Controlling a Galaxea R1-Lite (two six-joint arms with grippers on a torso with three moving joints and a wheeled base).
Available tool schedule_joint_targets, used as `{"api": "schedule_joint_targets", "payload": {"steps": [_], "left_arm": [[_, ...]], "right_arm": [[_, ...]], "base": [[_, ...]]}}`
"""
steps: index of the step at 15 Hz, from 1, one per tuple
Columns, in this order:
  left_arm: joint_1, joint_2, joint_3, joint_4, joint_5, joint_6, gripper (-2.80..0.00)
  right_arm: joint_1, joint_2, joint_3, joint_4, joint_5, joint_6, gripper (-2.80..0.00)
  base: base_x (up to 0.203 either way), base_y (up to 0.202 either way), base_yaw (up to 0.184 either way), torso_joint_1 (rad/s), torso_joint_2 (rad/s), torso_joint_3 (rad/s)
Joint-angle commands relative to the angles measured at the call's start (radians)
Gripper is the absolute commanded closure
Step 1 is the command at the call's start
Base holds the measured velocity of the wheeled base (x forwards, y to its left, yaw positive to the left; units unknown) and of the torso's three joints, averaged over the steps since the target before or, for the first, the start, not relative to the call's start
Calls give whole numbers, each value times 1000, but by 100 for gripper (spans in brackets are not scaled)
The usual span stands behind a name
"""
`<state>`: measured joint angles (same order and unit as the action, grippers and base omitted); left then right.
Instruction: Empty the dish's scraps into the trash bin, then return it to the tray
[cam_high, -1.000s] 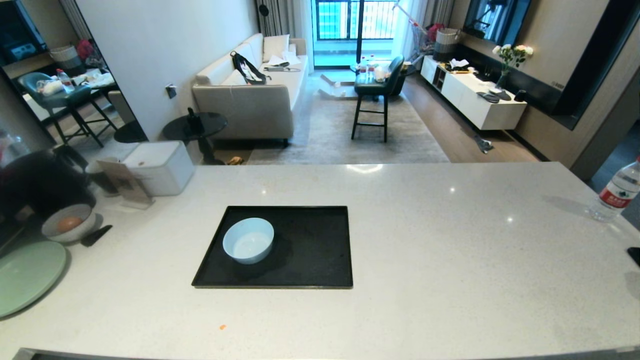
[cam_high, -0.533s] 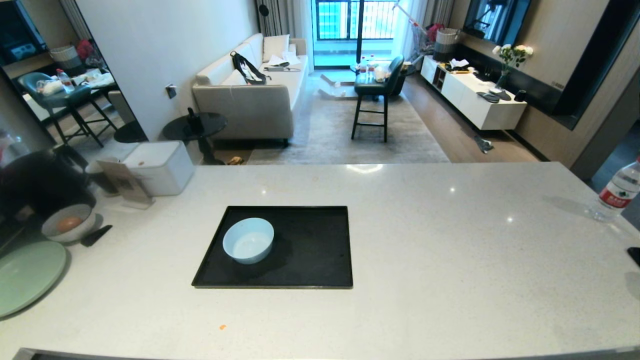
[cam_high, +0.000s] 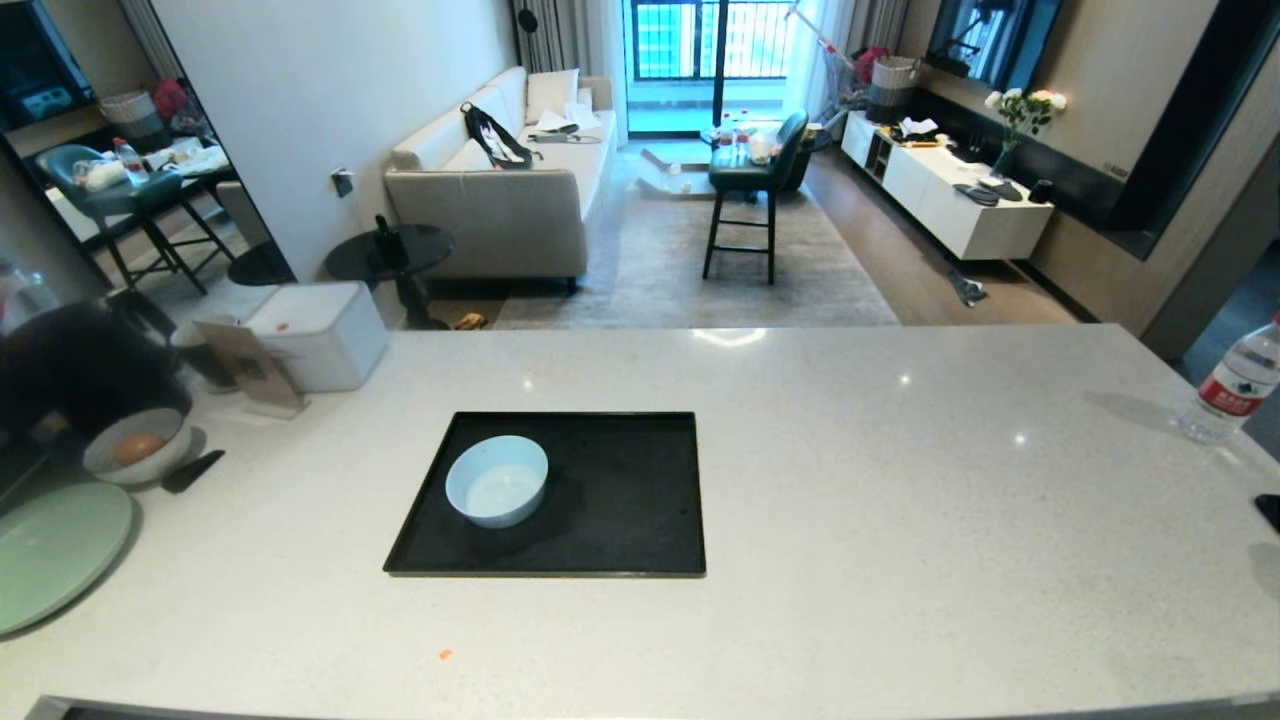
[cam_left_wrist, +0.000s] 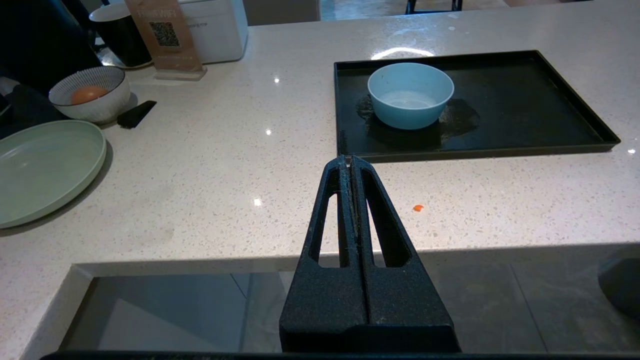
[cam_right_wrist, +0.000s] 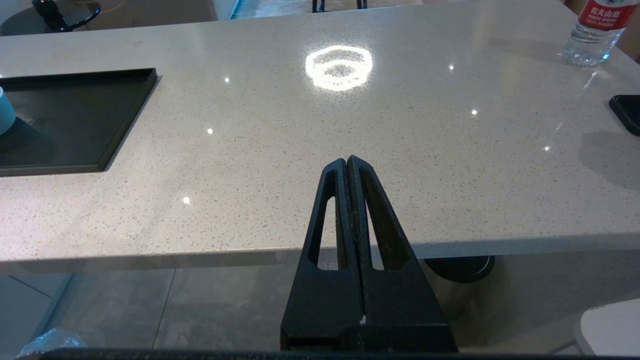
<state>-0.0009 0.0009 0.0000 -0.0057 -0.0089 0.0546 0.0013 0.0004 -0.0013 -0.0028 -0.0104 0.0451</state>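
Dish: light-blue bowl, upright on the left part of the tray, apart from the rims; touched by neither gripper.
Dish contents: inside shows pale and bare in the head and left wrist views; no scraps seen in it.
Tray: matte black rectangle on the tabletop, roughly centre-left before the robot.
Stray crumb: one small orange speck on the tabletop, near the front edge, apart from the tray.
Trash bin: shiny metal bin not identifiable; a dark round rim shows below the tabletop edge in the right wrist view, and whether it is the task's bin cannot be told.
Left gripper: jaws pressed together, holding nothing; parked at the near tabletop edge, pointing toward the tray, well short of the dish.
Right gripper: jaws pressed together, holding nothing; parked at the near edge, well to the right of the tray.
Bystanders: greyish-white bowl with an orange item, pale-green plate, water bottle; none concern the task.
Step in hand: judged as the close, dish lying empty on the tray, both arms at rest.
Next move: judged none for the dish; if anything, only the crumb is left.
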Motion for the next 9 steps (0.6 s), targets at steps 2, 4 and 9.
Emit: {"api": "schedule_joint_targets", "payload": {"steps": [2, 4, 9], "left_arm": [[-1, 1, 0, 0, 0, 1, 0], [0, 1, 0, 0, 0, 1, 0], [0, 1, 0, 0, 0, 1, 0]], "right_arm": [[0, 0, 0, 0, 0, -2, 0], [0, 1, 0, 0, 0, 0, 0], [0, 0, 0, 0, -1, 1, 0]], "base": [[0, 0, 0, 0, 0, 0], [0, 0, 0, 0, 0, 0], [0, 0, 0, 0, 0, 0]]}}
